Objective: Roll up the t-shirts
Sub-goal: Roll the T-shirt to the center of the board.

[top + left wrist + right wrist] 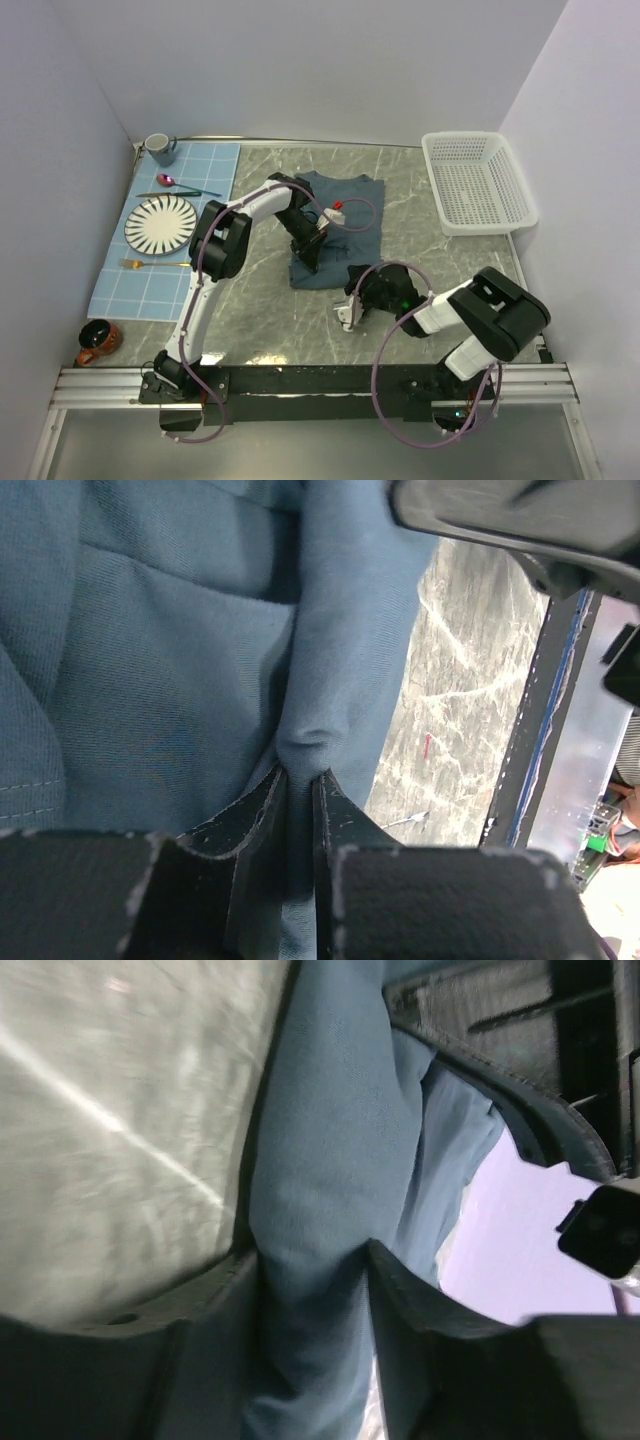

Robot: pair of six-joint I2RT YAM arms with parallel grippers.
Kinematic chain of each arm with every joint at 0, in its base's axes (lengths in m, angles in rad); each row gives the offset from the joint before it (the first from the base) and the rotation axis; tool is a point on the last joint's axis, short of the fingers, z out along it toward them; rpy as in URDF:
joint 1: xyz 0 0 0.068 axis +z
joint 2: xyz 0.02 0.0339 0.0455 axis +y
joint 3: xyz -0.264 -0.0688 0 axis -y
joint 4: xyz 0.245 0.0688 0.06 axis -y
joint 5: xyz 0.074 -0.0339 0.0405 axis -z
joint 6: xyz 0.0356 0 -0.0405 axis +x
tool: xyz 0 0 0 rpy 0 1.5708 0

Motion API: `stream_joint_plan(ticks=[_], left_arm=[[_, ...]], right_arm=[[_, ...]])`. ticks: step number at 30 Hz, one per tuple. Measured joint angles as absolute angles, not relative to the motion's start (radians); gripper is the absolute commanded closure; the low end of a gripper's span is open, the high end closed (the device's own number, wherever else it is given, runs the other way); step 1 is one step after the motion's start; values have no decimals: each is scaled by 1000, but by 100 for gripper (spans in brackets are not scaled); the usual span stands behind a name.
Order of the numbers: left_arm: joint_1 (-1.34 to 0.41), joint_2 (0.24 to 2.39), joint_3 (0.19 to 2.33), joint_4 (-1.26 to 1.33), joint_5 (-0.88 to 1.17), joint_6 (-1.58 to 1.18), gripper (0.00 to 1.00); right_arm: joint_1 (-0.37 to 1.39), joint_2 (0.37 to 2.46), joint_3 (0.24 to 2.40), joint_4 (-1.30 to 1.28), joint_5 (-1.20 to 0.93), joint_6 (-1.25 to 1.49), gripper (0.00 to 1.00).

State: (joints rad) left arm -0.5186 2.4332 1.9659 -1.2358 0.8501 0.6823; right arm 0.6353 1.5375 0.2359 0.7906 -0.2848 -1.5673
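At the near left corner of the grey marbled surface (250, 315) stands a brown mug (97, 340). Right of centre, the right pincer (350, 305) sits low at the near edge of the t-shirt (345, 205). In the right wrist view its two fingers (215, 1300) stand on either side of a thick fold of slate-blue cloth (330, 1110). The cloth fills the gap and touches both, and the right pincer (310, 1260) is closing on the t-shirt.

Just beyond it and slightly to the left, the left pincer (312, 262) comes down on the near half of the garment. The left wrist view shows its black fingers (255, 825) nearly pressed together on a thin ridge of the same cloth (150, 680). The left pincer (300, 780) thus pinches the t-shirt, with bare marble to the right of the fold.

The t-shirt lies in the middle of the surface as a narrow folded panel running from near to far. Its near end is bunched and darker under the two arms, and its far end is flat.

To the left lies a light blue gridded placemat (215, 165). From near to far it carries a yellow fork (155, 264), a striped plate (162, 224), a spoon (175, 185) and a grey mug (160, 148). A white plastic basket (478, 225) stands at the far right.
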Motion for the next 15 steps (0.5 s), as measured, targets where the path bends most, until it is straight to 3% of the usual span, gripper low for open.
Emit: stream_joint_plan(ticks=[2,3,5,8,12,15], left_arm=[[-518,2437,1971,-1240,851,677,80],[-518,2439,1974,-1241,851,672,72],[-517,2441,1975,-1239,851,664,65],[-514,2437,1971,-1238,858,632,58],[-502,2366,1884,-1156,846,566,34],[-476,2205,1701,-973,795,495,32]], right_arm=[[635,1562,263,781,-265,-1562,59],[635,1562,274,761,-260,-1555,63],[635,1555,297,707,-258,-1536,68],[635,1538,350,588,-260,-1490,81],[621,1525,483,366,-292,-1394,88],[585,1525,594,187,-364,-1327,92]])
